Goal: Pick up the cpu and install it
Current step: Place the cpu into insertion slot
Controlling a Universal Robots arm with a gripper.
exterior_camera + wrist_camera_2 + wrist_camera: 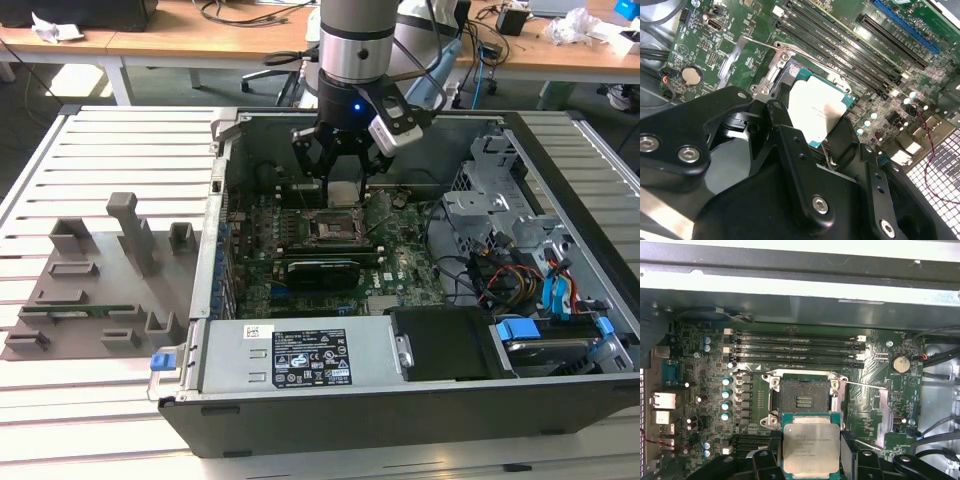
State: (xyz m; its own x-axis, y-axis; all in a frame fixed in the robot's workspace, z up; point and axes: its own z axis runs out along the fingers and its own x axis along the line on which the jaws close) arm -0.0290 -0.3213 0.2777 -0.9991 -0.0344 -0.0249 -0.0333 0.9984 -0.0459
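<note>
Between the claw's (341, 182) two black fingers (781, 122) sits the cpu (811, 446), a thin square with a silvery lid and a green edge. It is pinched on two opposite edges, lid turned toward the wrist cameras.

By its looks the chip is light and quite rigid; it should not bend. The smooth metal lid and slim edges offer little purchase, so it may slip or tilt if the squeeze is uneven. Its underside contacts are likely the fragile part. The opposite edges, held level, are the sensible place to take it, and that is where the fingers bear now.

The claw is narrowed to the chip's width and clamped on it; I see it touching nothing else.

At six o'clock from the claw in the exterior view lies the socket (335, 228), uncovered, its dark middle bare. The cpu hangs above it, not yet seated. Past the socket run the long dark memory slots (795, 347), then the case wall (790, 290). Well apart, at nine o'clock from the case in the exterior view, stands a grey fixture tray (100, 290).
</note>
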